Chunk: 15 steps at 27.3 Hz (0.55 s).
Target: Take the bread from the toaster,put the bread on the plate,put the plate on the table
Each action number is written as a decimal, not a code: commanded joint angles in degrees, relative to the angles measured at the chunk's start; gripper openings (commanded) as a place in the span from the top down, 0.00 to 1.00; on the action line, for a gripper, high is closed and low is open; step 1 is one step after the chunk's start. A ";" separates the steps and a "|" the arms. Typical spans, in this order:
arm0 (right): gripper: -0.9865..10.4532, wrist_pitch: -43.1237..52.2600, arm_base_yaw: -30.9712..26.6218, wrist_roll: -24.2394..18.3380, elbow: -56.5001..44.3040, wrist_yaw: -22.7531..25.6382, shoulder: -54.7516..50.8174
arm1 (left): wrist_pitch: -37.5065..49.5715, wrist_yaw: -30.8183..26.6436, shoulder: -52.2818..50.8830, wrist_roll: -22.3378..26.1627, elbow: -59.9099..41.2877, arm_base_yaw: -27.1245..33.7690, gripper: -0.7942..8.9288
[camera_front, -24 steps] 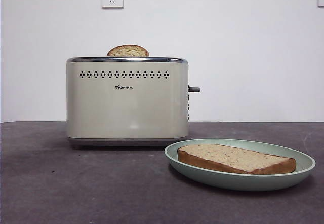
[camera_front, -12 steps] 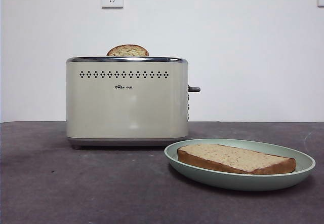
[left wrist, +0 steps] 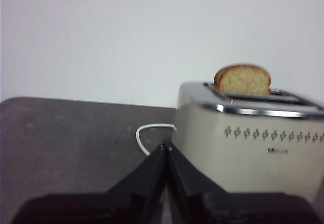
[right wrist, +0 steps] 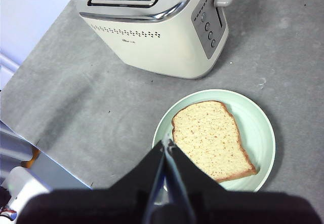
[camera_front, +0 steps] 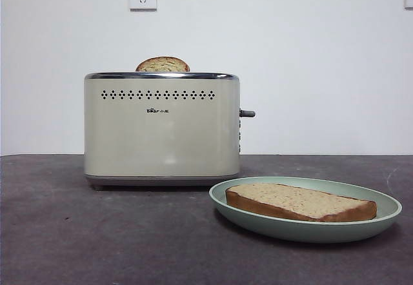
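The bread (camera_front: 301,201) lies flat on the plate (camera_front: 361,228), on the desk (camera_front: 97,233) beside the toaster (camera_front: 161,130), whose small dark logo is unreadable. Both grippers, left (left wrist: 166,145) and right (right wrist: 167,143), hover with fingers pressed together, empty. Nothing on the desk has moved since earlier.

A dark grey, matte, faintly mottled tabletop (camera_front: 77,233) fills the lower part of the front view and ends at a white wall. On it, left of centre in the frame, stands a boxy cream two-slot toaster (camera_front: 161,130) with a chrome top rim and a row of dot vents. At the lower right, nearer the camera and just beside the toaster, a shallow round pale mint-green plate (camera_front: 310,228) sits flat on the tabletop. In the left wrist view a thin white cord (left wrist: 147,135) lies looped on the tabletop beside the toaster.
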 commanded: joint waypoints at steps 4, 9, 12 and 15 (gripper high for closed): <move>0.91 0.15 0.04 -0.26 -0.22 0.17 0.02 | -10.78 -2.47 -6.64 -0.87 -2.64 0.70 0.92; 0.91 0.13 0.00 -0.26 -0.22 0.15 0.00 | -20.24 -5.70 -6.64 0.81 -2.62 1.11 0.92; 0.91 0.13 0.00 -0.26 -0.22 0.15 0.00 | -20.44 -5.51 -6.64 2.62 -2.62 1.11 0.92; 0.91 0.13 0.00 -0.26 -0.22 0.15 0.00 | -19.80 -5.66 -6.64 3.30 -2.62 1.11 0.92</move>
